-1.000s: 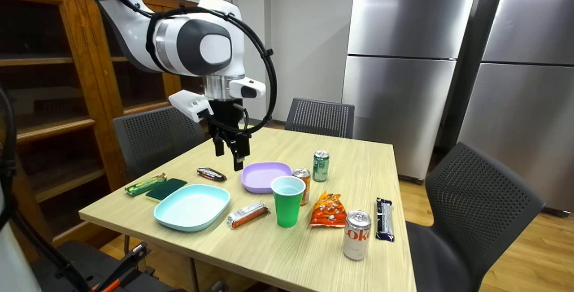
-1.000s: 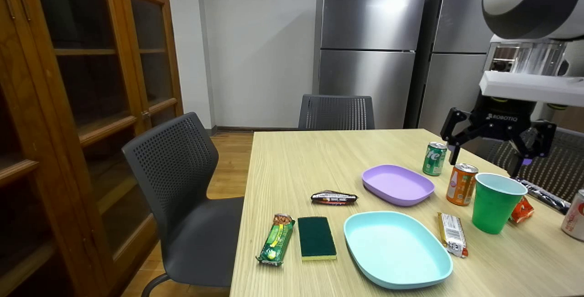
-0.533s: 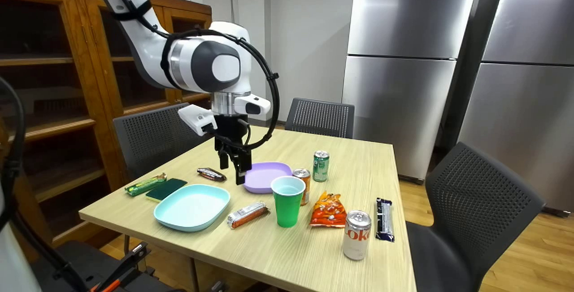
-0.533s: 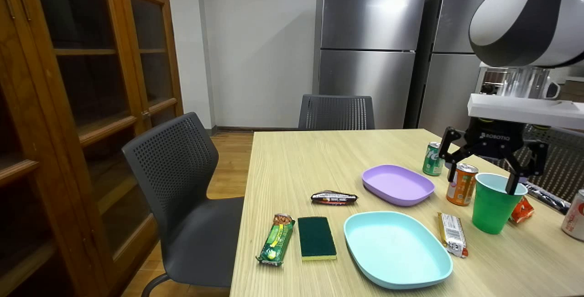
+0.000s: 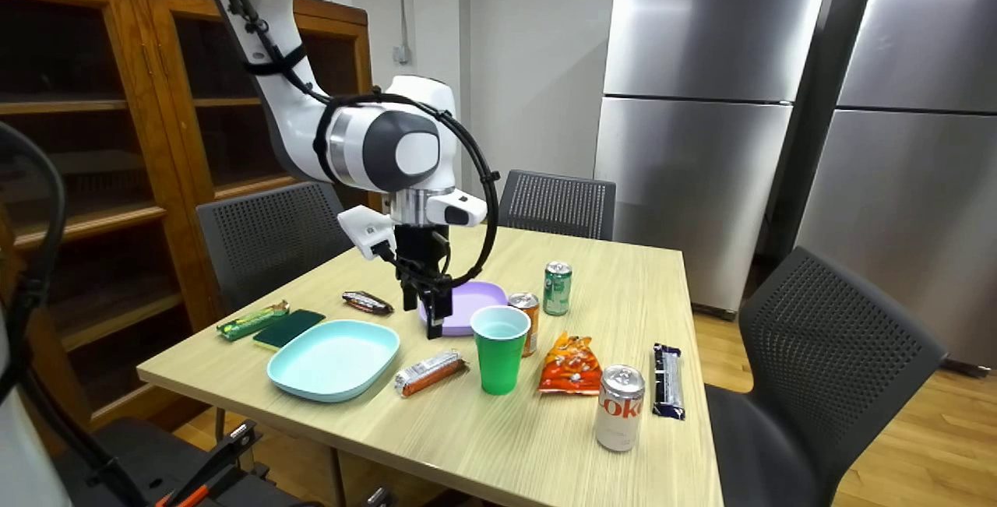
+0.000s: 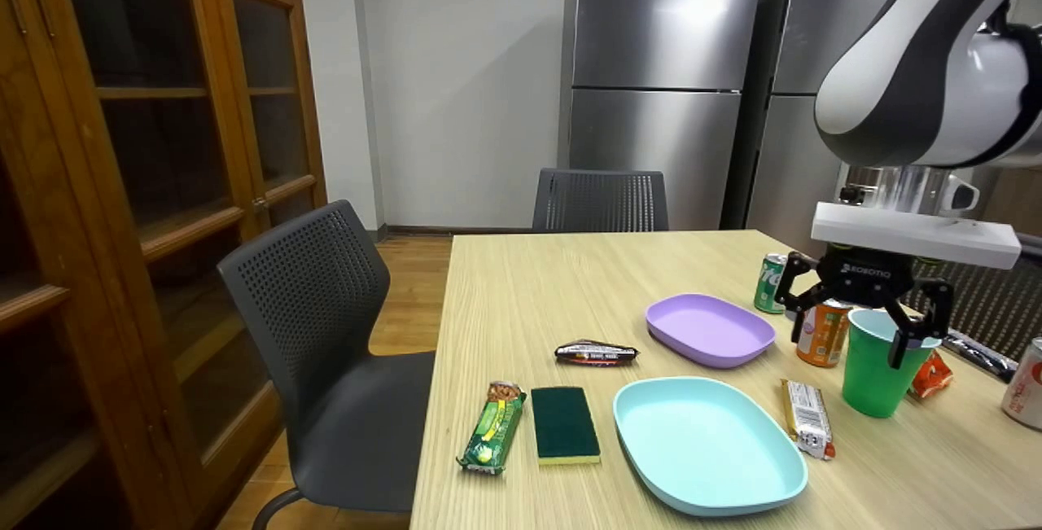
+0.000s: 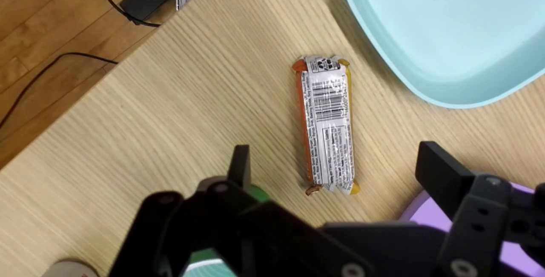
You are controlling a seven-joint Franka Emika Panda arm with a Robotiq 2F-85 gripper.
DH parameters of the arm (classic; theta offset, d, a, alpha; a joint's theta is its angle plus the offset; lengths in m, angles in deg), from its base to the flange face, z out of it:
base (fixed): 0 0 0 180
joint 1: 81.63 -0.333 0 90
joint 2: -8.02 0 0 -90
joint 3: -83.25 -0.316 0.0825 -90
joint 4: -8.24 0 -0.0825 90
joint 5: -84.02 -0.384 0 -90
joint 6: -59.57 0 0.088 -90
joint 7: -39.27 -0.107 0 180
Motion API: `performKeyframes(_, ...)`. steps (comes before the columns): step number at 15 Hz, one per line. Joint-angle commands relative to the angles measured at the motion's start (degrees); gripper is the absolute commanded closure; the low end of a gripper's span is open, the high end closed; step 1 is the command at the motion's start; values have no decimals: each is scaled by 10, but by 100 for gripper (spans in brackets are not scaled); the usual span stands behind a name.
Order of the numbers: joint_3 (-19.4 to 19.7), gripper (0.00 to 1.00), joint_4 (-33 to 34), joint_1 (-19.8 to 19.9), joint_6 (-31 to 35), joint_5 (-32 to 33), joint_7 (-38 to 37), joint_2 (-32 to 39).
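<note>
Lowering since the earlier frame, the white Panda arm [image 5: 397, 145] is now bending closer over the pale wood table [image 5: 623, 277], while the items on it are staying where they were. Black and two-fingered, the Robotiq gripper [image 7: 338, 167] is hovering above the table with its fingers spread wide, holding nothing. Next in size, a turquoise plate [image 7: 447, 26] is lying near it, and a smaller purple plate [image 6: 710, 330] is resting nearby (in the wrist view, one finger is covering part of it). A green plastic cup [image 6: 875, 383] is standing upright, with an orange soda can [image 6: 824, 341] standing just beside it. Smallest of these, a wrapped snack bar [image 7: 330, 128] is lying flat, barcode side up, between the turquoise plate and the green plastic cup, below the spread fingers.

Approaching the bar seems to be the step in hand. By that reading, the next move is calling for more lowering, keeping one finger on each long side, and perhaps for a slight shift, since the fingertips are lining up nearer one end than the middle.
</note>
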Motion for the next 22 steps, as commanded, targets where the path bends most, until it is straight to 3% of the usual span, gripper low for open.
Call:
performKeyframes(1, 27, 0, 41, -38, 36, 26, -61, 75)
performKeyframes(11, 85, 0, 119, -111, 39, 8, -83, 197)
performKeyframes(19, 90, 0, 139, -119, 32, -10, -77, 226)
performKeyframes(21, 88, 26, 137, -119, 35, -12, -74, 224)
performKeyframes(22, 88, 34, 135, -119, 36, -12, -72, 221)
